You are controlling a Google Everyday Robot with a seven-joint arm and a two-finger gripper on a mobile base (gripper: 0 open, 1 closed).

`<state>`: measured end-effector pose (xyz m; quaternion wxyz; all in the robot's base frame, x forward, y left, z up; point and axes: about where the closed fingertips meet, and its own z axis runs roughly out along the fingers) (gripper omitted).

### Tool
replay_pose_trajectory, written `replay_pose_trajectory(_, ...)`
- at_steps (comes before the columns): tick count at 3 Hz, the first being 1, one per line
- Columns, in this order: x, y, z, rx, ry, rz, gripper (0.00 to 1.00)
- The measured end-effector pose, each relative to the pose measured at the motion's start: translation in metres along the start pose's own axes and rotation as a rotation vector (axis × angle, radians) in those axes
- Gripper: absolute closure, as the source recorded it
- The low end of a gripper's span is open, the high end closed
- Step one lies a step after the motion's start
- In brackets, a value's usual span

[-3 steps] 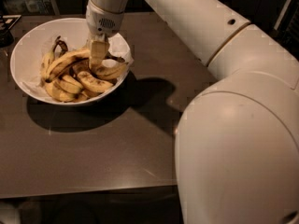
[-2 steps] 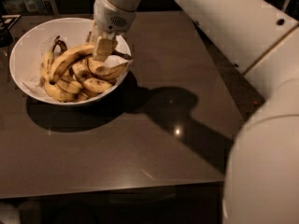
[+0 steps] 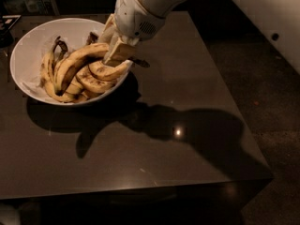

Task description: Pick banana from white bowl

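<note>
The white bowl (image 3: 24, 46) sits at the table's far left with several yellow, brown-streaked bananas in it. The banana (image 3: 79, 57), the longest one, arches above the pile, and its dark tip sticks out over the bowl's right rim. My gripper (image 3: 117, 51) comes down from above over the right side of the bowl. Its cream fingers (image 3: 123, 49) are shut on the banana near its right end. The shorter bananas (image 3: 101, 75) lie underneath in the bowl.
The dark glossy table (image 3: 178, 125) reaches to its front edge and its right edge, with floor (image 3: 276, 93) beyond on the right. A dark object (image 3: 5, 28) sits at the far left behind the bowl. My white arm (image 3: 150, 3) fills the top middle.
The arm's bulk has swung up and out of the right side of the view. The gripper has stayed shut and moved up a little, and the longest banana still arches over the pile.
</note>
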<state>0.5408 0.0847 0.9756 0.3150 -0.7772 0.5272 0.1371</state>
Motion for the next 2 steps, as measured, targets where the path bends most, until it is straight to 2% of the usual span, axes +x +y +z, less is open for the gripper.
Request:
replay_pose_trajectory(1,-0.002,0.032,-0.016,0.025,-0.029,0.018,1.00)
replay_pose_trajectory(2,0.000,0.058,-0.024,0.039,-0.028,0.050,1.00)
